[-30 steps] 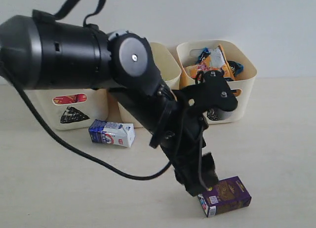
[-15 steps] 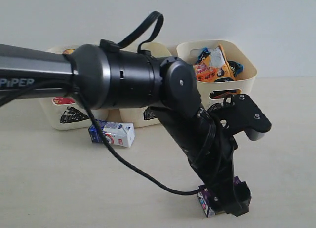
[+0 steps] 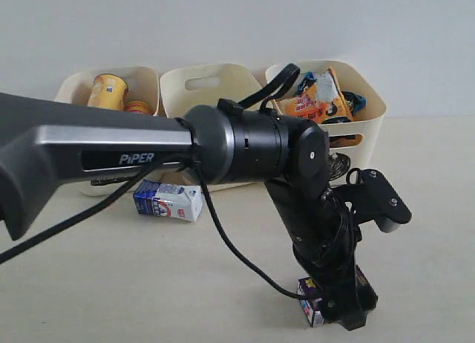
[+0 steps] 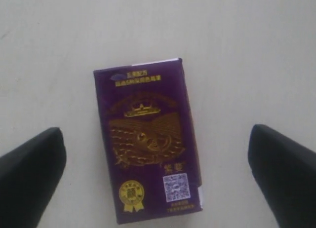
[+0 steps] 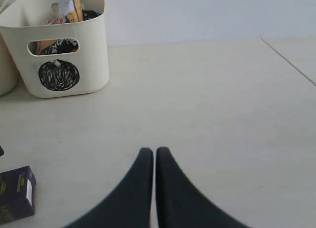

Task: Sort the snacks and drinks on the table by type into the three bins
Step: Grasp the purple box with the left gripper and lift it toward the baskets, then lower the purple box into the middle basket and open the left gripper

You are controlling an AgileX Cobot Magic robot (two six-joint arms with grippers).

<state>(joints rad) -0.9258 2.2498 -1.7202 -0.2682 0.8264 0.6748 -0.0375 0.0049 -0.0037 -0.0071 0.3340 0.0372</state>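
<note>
At the near edge of the desk [image 3: 111, 283], the left hand [image 3: 345, 307] is lowered over the purple carton [image 4: 145, 149], which lies flat on its broad face. In the left wrist view the two dark fingers [image 4: 29, 178] stand wide apart, one on each side of the carton and clear of it, so nothing is gripped. In the exterior view the hand and forearm hide most of this carton, leaving only one end with a white label. The right hand [image 5: 153, 154], seen only in its own wrist view, has its fingers pressed together on nothing, over bare desk well apart from the circle-marked bin [image 5: 59, 75]. That bin holds the orange-white bag [image 3: 319, 94]; the blue bag [image 3: 355, 100] behind it shows only as a corner. The left bin [image 3: 78, 87] holds the yellow tube [image 3: 109, 90], with a second tube [image 3: 137, 105] visible only at its rim. The marks on the left bin and the middle bin [image 3: 208, 87] are covered by the arm. The blue-white carton [image 3: 168, 200] lies on its side just in front of these two bins
</note>
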